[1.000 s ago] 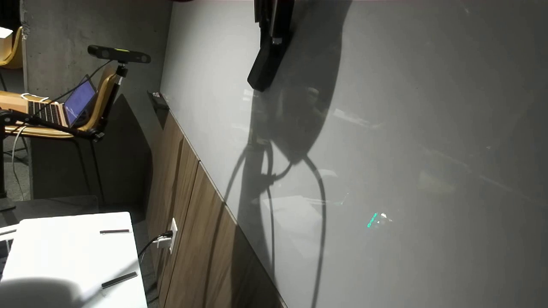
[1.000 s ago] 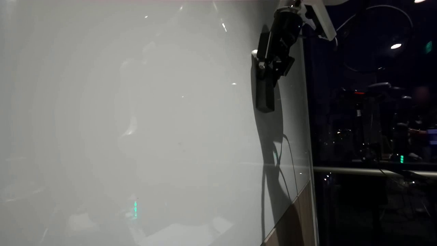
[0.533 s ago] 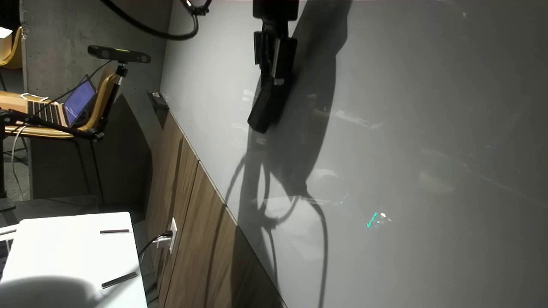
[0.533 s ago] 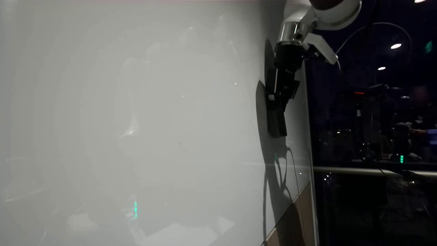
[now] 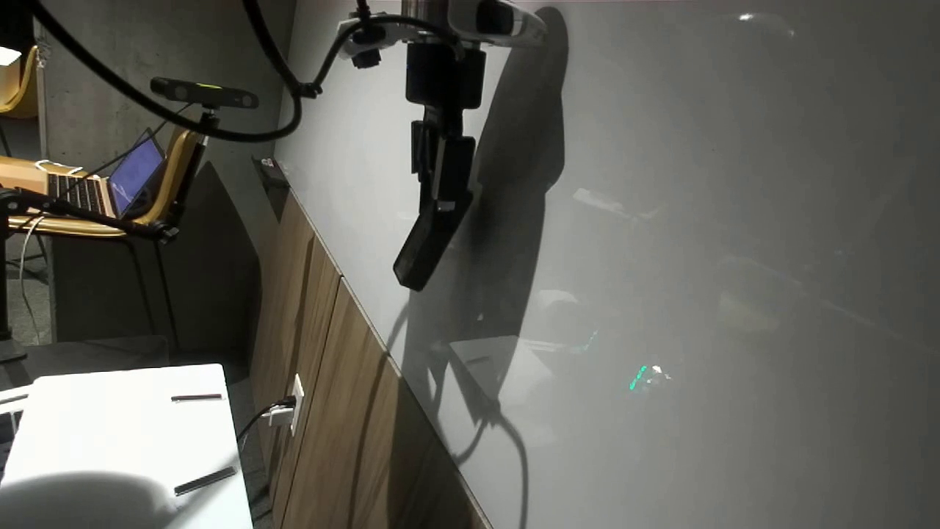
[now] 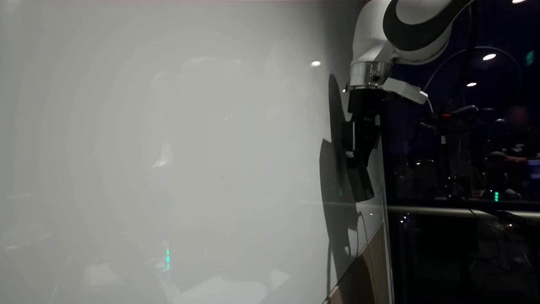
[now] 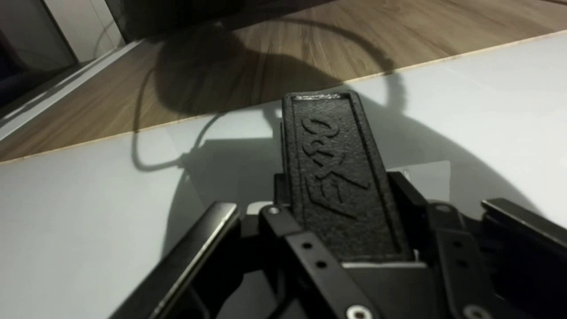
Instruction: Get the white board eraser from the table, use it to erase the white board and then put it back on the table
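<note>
The gripper (image 7: 342, 192) is clamped on both long sides of the eraser (image 5: 427, 251), which slants in front of the white board (image 5: 734, 220), past the right edge of the worktop (image 5: 121, 426) in an exterior view. Two dark strips (image 5: 205, 480) lie near that edge.

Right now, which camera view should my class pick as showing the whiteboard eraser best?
The wrist view: the eraser appears large there, its embossed face toward the camera, held in the gripper. In both exterior views it is a smaller, dark, tilted block, embossing not discernible.
</note>
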### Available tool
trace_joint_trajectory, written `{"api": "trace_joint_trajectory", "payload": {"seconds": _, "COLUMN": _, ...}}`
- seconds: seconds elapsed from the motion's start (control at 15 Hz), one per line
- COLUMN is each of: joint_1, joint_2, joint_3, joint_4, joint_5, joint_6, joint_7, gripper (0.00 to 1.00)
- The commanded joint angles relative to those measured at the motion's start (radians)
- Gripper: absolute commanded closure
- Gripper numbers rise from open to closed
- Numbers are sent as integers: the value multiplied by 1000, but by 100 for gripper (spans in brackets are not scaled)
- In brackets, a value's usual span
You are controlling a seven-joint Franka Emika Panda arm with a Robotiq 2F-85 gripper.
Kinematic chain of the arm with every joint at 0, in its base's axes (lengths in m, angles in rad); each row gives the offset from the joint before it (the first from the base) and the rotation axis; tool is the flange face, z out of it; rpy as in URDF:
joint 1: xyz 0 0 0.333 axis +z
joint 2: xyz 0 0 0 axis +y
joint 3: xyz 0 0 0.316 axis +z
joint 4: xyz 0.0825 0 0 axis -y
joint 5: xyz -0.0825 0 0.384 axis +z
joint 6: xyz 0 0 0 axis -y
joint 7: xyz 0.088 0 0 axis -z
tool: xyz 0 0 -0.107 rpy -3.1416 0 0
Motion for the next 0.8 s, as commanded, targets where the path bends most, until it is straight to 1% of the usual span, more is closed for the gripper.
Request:
{"api": "trace_joint_trajectory", "payload": {"seconds": 0.0, "joint_1": 8, "joint_2": -54, "joint_3": 36, "joint_4": -34, "joint_5": -48, "joint_6": -111, "joint_7": 87, "gripper": 69}}
{"api": "trace_joint_trajectory", "payload": {"seconds": 0.13, "joint_1": 7, "joint_2": -63, "joint_3": 53, "joint_4": -71, "joint_5": -78, "joint_6": -156, "joint_7": 123, "gripper": 69}}
{"api": "trace_joint_trajectory", "payload": {"seconds": 0.27, "joint_1": 4, "joint_2": -62, "joint_3": 56, "joint_4": -108, "joint_5": -92, "joint_6": -179, "joint_7": 138, "gripper": 69}}
{"api": "trace_joint_trajectory", "payload": {"seconds": 0.53, "joint_1": -12, "joint_2": -36, "joint_3": 40, "joint_4": -194, "joint_5": -114, "joint_6": -196, "joint_7": 152, "gripper": 69}}
{"api": "trace_joint_trajectory", "payload": {"seconds": 0.73, "joint_1": -21, "joint_2": -11, "joint_3": 28, "joint_4": -267, "joint_5": -111, "joint_6": -206, "joint_7": 162, "gripper": 69}}
